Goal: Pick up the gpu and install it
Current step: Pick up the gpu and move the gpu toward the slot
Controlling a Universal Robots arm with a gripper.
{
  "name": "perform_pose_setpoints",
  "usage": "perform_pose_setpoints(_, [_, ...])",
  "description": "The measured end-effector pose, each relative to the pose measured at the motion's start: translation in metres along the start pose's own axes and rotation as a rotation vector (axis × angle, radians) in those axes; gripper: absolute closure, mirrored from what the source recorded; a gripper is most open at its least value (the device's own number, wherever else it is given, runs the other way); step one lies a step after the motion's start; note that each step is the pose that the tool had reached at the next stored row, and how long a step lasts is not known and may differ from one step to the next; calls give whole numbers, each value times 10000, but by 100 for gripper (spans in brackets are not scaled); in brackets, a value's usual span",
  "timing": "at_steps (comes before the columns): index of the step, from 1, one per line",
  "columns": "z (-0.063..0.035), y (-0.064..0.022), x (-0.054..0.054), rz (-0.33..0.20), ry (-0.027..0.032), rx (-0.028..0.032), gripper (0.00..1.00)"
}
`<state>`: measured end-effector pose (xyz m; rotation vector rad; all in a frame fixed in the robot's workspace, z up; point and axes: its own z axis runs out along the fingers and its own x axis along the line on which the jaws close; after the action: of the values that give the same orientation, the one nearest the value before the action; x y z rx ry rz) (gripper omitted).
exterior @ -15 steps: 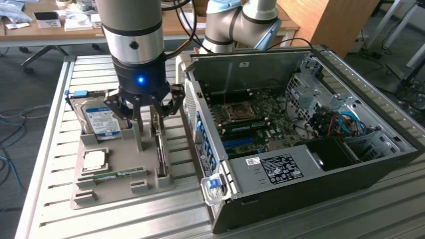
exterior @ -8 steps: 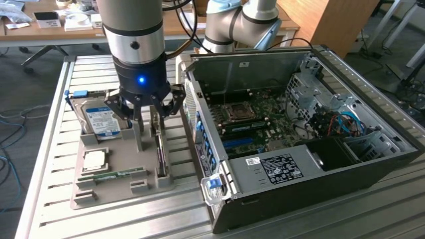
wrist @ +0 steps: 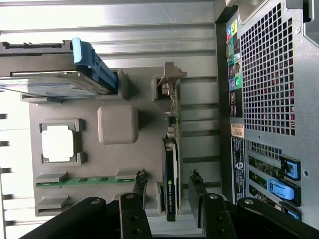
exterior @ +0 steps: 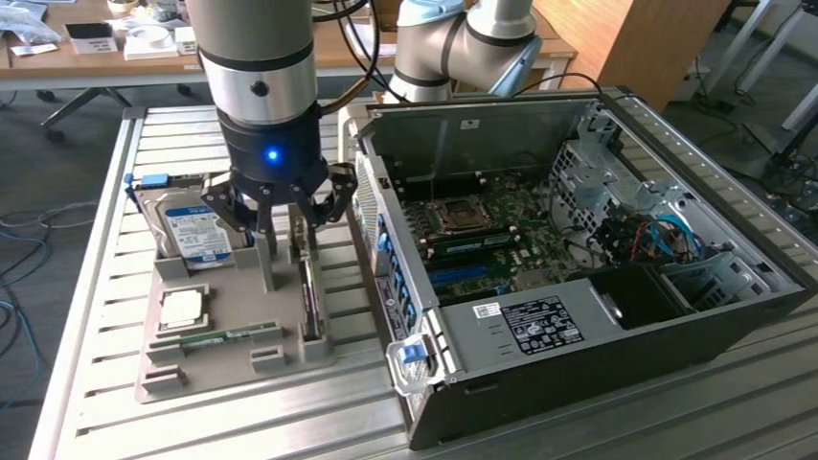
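The gpu (wrist: 171, 169) stands on its edge in a slot of the grey holder tray (wrist: 99, 199), its black cooler face to one side and its pale metal bracket (wrist: 172, 74) at the far end. My gripper (wrist: 168, 191) hangs just above it, open, with one black finger (wrist: 139, 186) on each side of the card and not touching it. In the exterior view the gripper (exterior: 297, 216) is over the tray (exterior: 217, 379), directly above the gpu (exterior: 308, 287), beside the open computer case (exterior: 576, 249).
On the tray also sit a silver hard drive (exterior: 198, 235) with a blue-white label, a square processor (exterior: 182, 307) and a green memory stick (exterior: 224, 337). The case lies on its side on the slatted metal table (exterior: 102, 287), motherboard (exterior: 499, 216) exposed.
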<state>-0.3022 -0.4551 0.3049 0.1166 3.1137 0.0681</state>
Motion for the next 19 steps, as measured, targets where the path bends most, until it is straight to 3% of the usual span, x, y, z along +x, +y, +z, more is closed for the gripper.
perform_pose_setpoints(19, [24,-1,0,0,0,1,53])
